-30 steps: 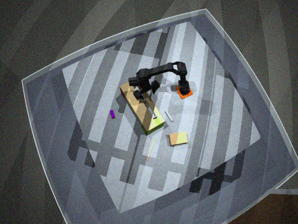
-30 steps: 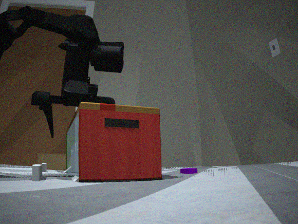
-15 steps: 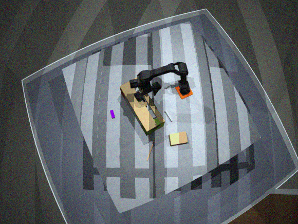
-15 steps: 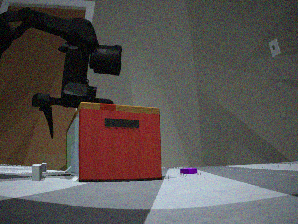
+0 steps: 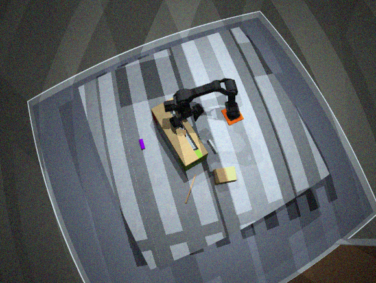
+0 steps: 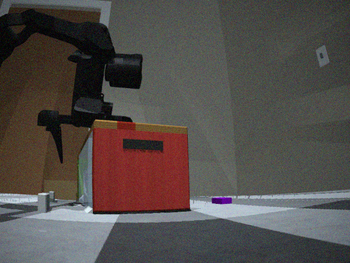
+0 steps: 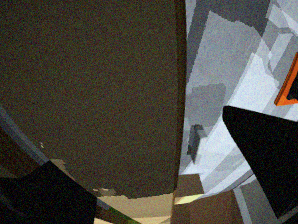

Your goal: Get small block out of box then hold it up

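The box (image 5: 177,145) (image 6: 139,178) (image 7: 93,76) is long, with a tan top, a red end and a green end (image 5: 199,154). A narrow slot (image 5: 191,140) runs along its top. I cannot see a block inside it in any view. My gripper (image 5: 186,117) (image 6: 75,136) (image 7: 164,123) is open and empty. It straddles the box's long top edge near the red end. One finger hangs down beside the pale front face, and the other reaches down through the slot into the box. A small purple block (image 5: 141,143) (image 6: 221,200) lies on the table on the box's far side.
A thin grey bar (image 5: 211,146) (image 7: 194,141) lies on the table by the box's front. A flat tan block (image 5: 225,175) and a thin wooden stick (image 5: 190,189) lie past the green end. The arm's orange base plate (image 5: 232,117) (image 7: 289,92) is close by.
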You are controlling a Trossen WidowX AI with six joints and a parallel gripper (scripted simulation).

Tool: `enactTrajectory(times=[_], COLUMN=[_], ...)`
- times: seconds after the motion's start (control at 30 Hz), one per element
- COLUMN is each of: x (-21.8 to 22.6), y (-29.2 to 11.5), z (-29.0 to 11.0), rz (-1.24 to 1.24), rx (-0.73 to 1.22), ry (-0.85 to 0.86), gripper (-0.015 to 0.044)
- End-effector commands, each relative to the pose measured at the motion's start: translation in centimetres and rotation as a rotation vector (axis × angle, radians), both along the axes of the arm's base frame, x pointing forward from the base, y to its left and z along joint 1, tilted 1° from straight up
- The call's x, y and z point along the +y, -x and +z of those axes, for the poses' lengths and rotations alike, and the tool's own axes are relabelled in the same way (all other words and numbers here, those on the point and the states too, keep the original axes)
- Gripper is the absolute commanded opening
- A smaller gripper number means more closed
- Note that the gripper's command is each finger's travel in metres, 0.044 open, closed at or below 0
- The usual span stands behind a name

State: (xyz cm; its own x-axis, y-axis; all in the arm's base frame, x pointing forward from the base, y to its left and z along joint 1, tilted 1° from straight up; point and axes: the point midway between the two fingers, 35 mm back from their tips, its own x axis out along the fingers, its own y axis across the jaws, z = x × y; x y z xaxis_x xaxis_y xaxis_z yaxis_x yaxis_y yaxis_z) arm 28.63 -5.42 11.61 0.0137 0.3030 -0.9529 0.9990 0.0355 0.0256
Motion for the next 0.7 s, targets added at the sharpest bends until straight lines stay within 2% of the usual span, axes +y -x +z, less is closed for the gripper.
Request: enactTrajectory(times=[0.0, 0.67], x=[-0.2, 1.4], y=[-0.1, 0.0], z=[0.0, 0.0], rz=[0.003, 0.003], rx=[-0.002, -0.002], ry=[-0.002, -0.003], gripper=[0.0400, 0.0400])
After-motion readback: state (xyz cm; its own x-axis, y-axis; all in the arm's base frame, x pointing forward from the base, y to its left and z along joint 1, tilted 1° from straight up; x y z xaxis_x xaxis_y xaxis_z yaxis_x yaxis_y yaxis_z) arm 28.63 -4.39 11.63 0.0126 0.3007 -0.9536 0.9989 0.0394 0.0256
